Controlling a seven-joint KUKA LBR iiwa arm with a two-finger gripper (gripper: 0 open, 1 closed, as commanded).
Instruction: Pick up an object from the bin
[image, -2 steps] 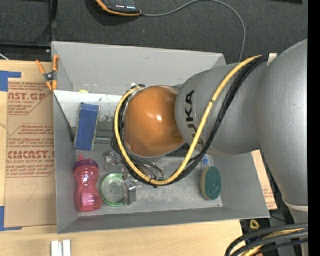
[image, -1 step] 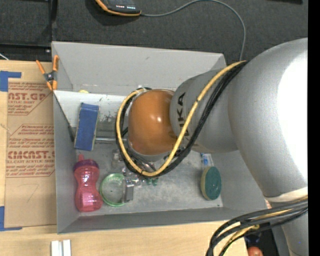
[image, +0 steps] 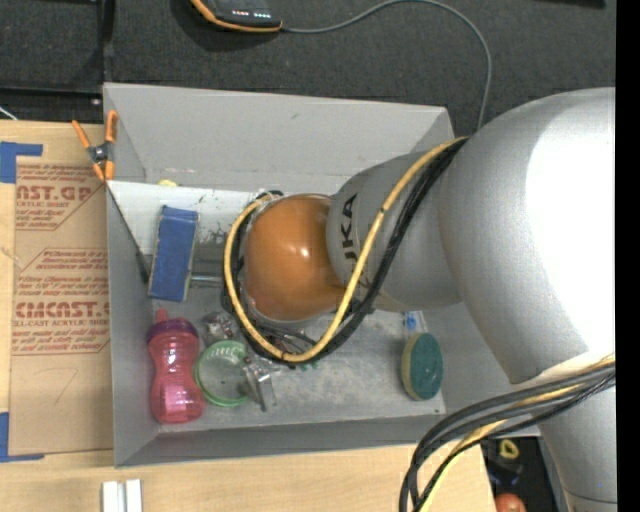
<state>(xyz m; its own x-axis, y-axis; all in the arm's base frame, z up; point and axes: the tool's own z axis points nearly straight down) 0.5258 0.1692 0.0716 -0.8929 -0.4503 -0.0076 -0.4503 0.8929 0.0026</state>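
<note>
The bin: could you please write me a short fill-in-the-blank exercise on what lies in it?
The bottle in the bin is ____. The ring beside it is ____. The block at the view's upper left is ____. Of these three, the gripper is nearest the ____.
Missing words: pink; green; blue; ring.

Bin (image: 300, 130): matt grey metal, floor scuffed
Bottle (image: 173, 372): glossy pink plastic
Ring (image: 203, 378): translucent green plastic
Block (image: 175, 253): matt blue
Wrist cover (image: 285, 258): smooth, glossy orange
</note>
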